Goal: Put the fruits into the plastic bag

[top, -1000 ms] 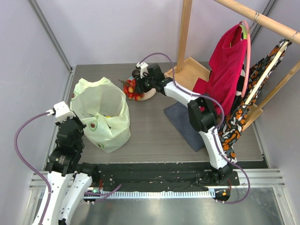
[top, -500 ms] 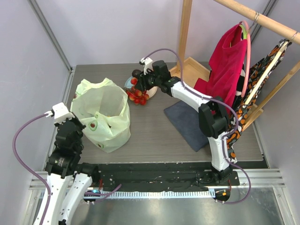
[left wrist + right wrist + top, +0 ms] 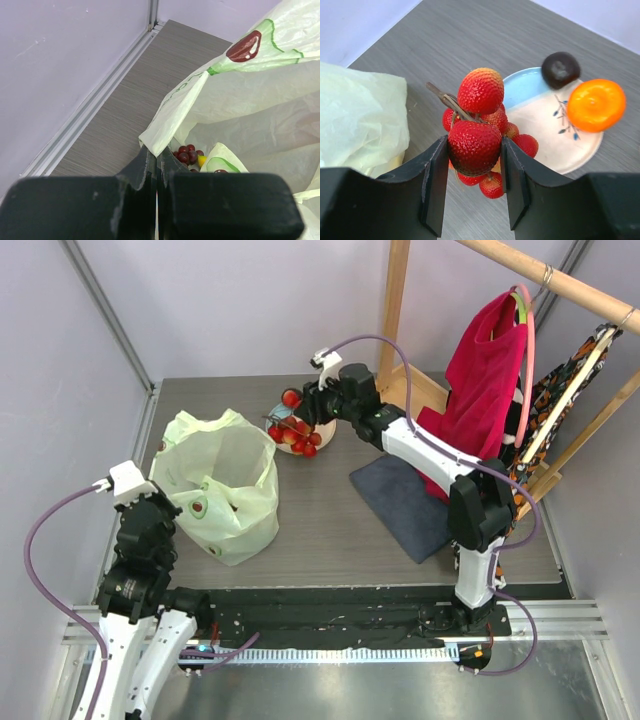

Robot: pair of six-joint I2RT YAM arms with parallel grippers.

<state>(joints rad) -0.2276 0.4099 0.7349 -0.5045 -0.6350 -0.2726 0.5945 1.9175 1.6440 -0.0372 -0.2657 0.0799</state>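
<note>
The pale green plastic bag (image 3: 215, 480) with avocado prints stands open at the left of the table. My left gripper (image 3: 157, 152) is shut on the bag's rim (image 3: 165, 130); dark purple grapes (image 3: 187, 154) and a bit of yellow fruit lie inside. My right gripper (image 3: 474, 145) is shut on a red strawberry of a strawberry bunch (image 3: 482, 125) and holds the bunch (image 3: 295, 433) in the air beside the plate (image 3: 545, 107). An orange (image 3: 596, 105) and a dark round fruit (image 3: 560, 69) sit on the plate.
A dark grey cloth (image 3: 400, 502) lies right of centre. A wooden rack (image 3: 400, 310) at the back right carries a red cloth (image 3: 485, 380) and a patterned cloth (image 3: 520, 475). Walls close in the left and back.
My right gripper has risen with the strawberry bunch hanging from it. The left arm still holds the bag's rim and has barely moved.
</note>
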